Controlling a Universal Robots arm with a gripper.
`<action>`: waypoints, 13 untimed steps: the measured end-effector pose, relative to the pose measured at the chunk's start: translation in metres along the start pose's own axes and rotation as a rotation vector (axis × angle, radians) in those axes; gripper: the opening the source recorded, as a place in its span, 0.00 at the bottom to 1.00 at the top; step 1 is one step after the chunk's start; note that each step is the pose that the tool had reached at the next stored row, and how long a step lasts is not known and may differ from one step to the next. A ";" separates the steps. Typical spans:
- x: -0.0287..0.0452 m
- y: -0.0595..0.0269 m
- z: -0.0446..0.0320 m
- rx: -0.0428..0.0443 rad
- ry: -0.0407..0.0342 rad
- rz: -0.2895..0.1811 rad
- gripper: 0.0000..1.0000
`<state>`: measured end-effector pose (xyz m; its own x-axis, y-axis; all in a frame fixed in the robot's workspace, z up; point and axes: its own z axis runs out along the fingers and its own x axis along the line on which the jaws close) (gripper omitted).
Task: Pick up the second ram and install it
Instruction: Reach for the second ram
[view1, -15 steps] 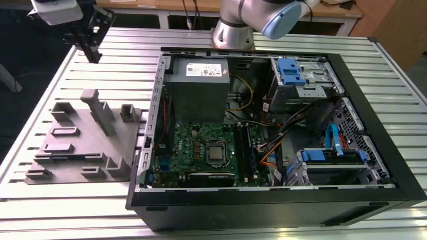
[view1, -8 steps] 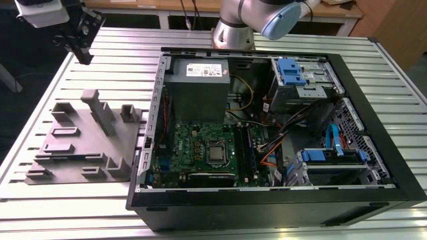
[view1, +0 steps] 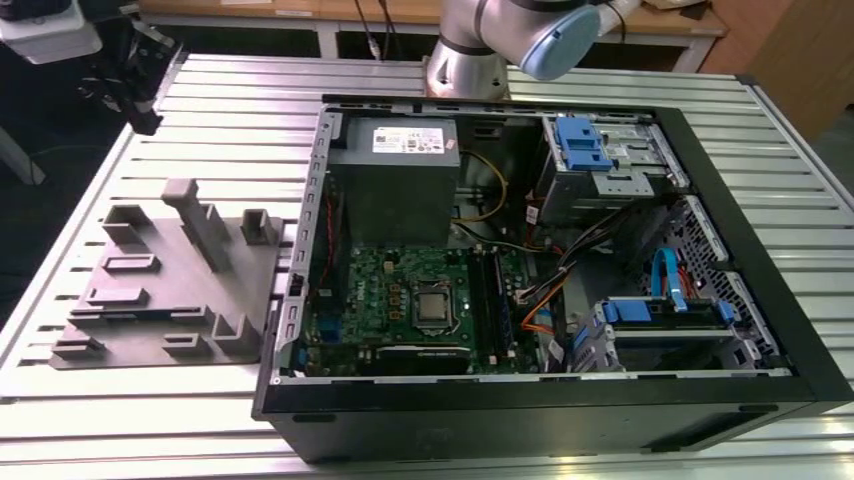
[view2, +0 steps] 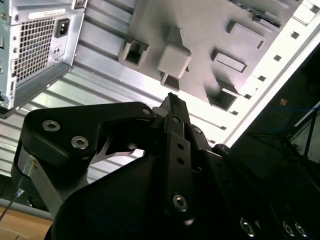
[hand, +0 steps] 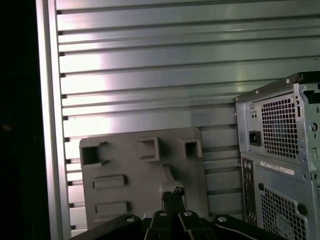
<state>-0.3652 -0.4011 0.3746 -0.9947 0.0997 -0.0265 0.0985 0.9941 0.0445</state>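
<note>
Second wrist view: my gripper (view2: 171, 100) is closed with nothing between its fingers, and it hangs high over the far part of the grey fixture (view2: 200, 30). Toward the near side of that fixture lies a narrow dark strip with small light marks. I judge this to be the second ram (view2: 256, 13), though I cannot be certain. Its long axis runs left to right, along the slats of the desk (view2: 95, 70). It lies well apart from my gripper, in the near direction. The fixture's raised holders (view2: 172, 62) stand between the two and would be the obstruction to watch. The open computer case (view1: 318, 200) stands just right of the fixture, with its motherboard (view1: 387, 290) exposed.
</note>
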 end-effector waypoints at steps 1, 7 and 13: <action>0.0020 -0.0007 0.0006 0.0000 0.0000 0.000 0.07; 0.0084 -0.0087 0.0048 -0.0001 0.0000 0.001 0.07; 0.0084 -0.0269 0.0104 -0.0001 0.0000 0.001 0.07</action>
<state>-0.3760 -0.4266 0.3628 -0.9946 0.1005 -0.0265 0.0992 0.9941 0.0446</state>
